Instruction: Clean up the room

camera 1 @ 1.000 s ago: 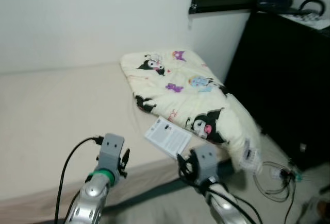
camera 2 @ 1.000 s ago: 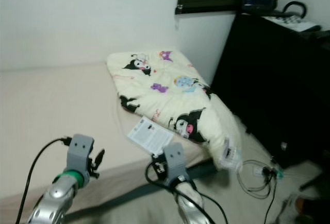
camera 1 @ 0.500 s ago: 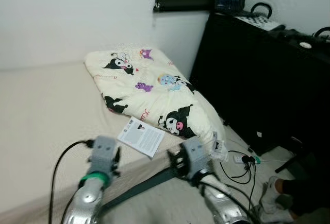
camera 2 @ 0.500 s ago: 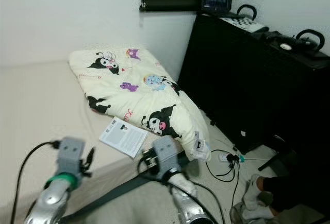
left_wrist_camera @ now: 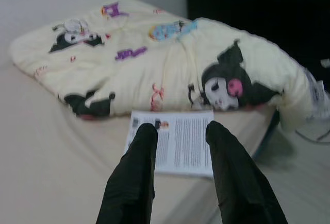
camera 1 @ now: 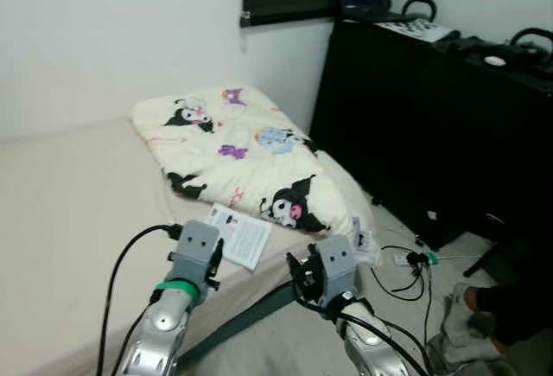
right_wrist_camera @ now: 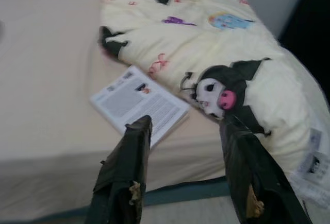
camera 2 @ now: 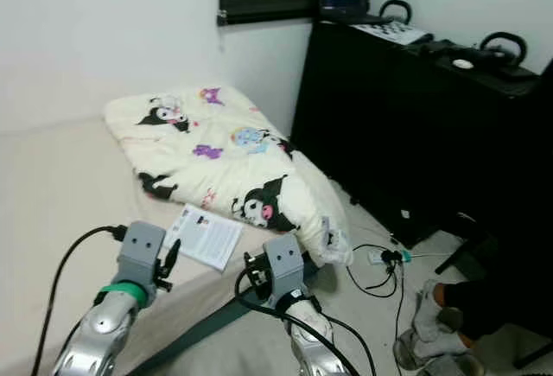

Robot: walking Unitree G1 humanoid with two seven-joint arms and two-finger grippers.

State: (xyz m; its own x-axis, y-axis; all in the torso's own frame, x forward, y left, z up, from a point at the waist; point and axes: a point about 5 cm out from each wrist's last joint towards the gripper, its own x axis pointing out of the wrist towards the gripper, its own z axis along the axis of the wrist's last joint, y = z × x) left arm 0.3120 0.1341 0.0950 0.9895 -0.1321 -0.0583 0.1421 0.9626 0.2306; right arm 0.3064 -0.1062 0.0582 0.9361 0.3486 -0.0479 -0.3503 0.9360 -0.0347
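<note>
- my view has turned slightly right since half a second ago: the black cabinet sits a little further left in the frame. that is the camera turning; the things themselves lie as before.
- meaning: i am lining up on the bed edge. nothing is picked up yet, so the tidying is barely begun.
- left tool [left_wrist_camera: 178,130]: fingers spread wide, empty, held above the bed and aimed at the booklet.
- right tool [right_wrist_camera: 185,123]: fingers wide, empty, near the bed edge, with the booklet and quilt ahead.
- booklet lies flat by the bed edge, just beside the cartoon quilt [camera 1: 251,156].
- quilt is rumpled, one end spilling off the bed toward the floor.
- around: black cabinet [camera 1: 432,117] to the right; cables [camera 1: 406,264] on the floor beside it; a person's feet [camera 2: 432,328] at lower right.
- obstacles, my judgement: cables and feet crowd the floor to the right.
</note>
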